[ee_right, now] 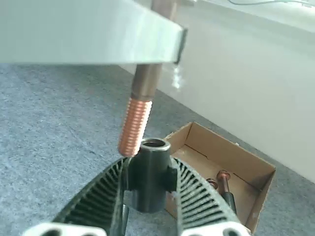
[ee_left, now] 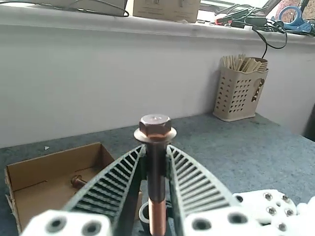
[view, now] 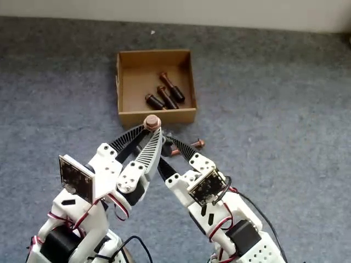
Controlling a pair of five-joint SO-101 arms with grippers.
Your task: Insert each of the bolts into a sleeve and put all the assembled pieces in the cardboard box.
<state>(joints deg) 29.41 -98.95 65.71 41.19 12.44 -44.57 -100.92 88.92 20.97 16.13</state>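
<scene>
My left gripper (ee_left: 156, 162) is shut on a copper bolt (ee_left: 156, 167), held upright with its hex head on top; the head (view: 152, 121) sits just in front of the cardboard box (view: 189, 82). My right gripper (ee_right: 150, 179) is shut on a dark sleeve (ee_right: 150, 172), held upright with its open end up. The bolt's threaded tip (ee_right: 134, 130) hangs beside the sleeve's rim, slightly off to one side. The sleeve's rim (ee_left: 146, 212) lies below the bolt. Three assembled pieces (view: 164, 94) lie inside the box. Another bolt (view: 192, 144) lies on the carpet in front of the box.
Grey carpet covers the table around the box. A white wall runs behind, with a beige holder of sticks (ee_left: 239, 88) standing at its foot. The box (ee_right: 231, 167) lies beyond the sleeve.
</scene>
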